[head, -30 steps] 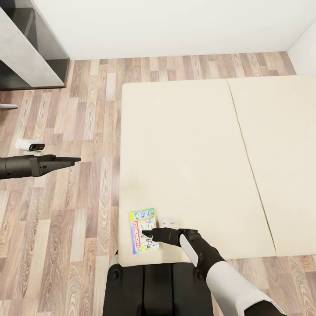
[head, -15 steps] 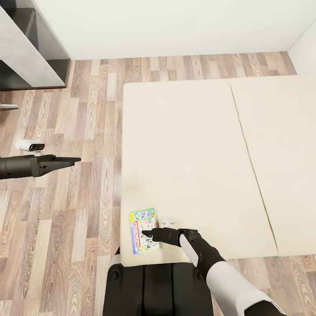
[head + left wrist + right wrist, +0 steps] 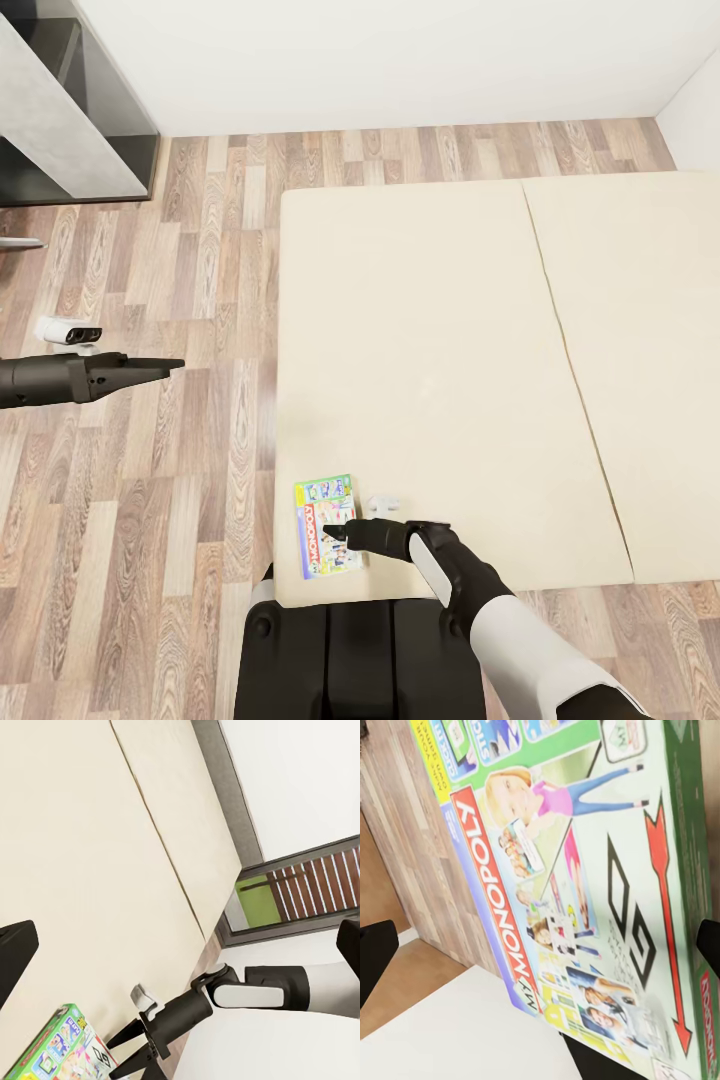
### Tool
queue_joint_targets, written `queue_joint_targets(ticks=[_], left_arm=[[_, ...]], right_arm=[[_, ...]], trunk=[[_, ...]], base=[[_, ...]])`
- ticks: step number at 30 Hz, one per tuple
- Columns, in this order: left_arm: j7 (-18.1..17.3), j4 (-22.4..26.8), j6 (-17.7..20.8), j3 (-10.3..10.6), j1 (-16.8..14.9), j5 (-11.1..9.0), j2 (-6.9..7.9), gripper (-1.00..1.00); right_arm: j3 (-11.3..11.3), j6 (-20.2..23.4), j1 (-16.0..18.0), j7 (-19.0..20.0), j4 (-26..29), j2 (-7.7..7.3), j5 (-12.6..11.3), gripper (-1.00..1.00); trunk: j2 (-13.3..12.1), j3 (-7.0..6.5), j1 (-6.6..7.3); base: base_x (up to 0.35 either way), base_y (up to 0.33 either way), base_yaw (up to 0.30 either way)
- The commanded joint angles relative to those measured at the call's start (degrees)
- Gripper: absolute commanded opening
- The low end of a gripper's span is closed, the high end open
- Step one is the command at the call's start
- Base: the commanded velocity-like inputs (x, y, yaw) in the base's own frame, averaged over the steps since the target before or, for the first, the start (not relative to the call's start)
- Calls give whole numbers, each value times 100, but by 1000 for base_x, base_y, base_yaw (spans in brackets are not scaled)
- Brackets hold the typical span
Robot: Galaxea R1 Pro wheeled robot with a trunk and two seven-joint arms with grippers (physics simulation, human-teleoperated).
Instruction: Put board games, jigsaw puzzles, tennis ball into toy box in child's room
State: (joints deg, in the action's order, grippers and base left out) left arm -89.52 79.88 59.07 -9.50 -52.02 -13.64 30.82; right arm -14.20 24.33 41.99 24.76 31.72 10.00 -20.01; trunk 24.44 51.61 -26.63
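The Monopoly box (image 3: pixel 327 526) lies flat near the lower-left corner of the bed (image 3: pixel 430 340), low and left of centre in the head view, right by the mattress edge. The right tool (image 3: pixel 336 530) reaches over it with its tips above the cover; in the left wrist view its fingers (image 3: pixel 129 1036) stand wide apart, holding nothing, at the box's edge. The risk from here is probably a thin, flat box offering little to pinch: closing on the lid from above could make the tips slide off, or nudge the box over the nearby bed edge onto the wood floor (image 3: pixel 190 300). The right wrist view reads "MY MONOPOLY" in white on a red band (image 3: pixel 493 889). The left tool (image 3: pixel 165 366) hangs over the floor at mid-left, fingers wide apart and empty.
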Motion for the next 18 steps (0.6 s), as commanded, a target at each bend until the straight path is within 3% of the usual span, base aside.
queue_joint_targets(ticks=[1, 18], left_arm=[[-22, 1, 61, 1, -1, -1, 6, 100], [-22, 1, 61, -7, -1, -7, 13, 100]], right_arm=[[0, 38, 2, 2, 12, 0, -30, 100], [-5, 31, 62, 5, 162, 0, -12, 100]], trunk=[[8, 6, -3], [8, 6, -3]], base=[[0, 0, 0], [0, 0, 0]])
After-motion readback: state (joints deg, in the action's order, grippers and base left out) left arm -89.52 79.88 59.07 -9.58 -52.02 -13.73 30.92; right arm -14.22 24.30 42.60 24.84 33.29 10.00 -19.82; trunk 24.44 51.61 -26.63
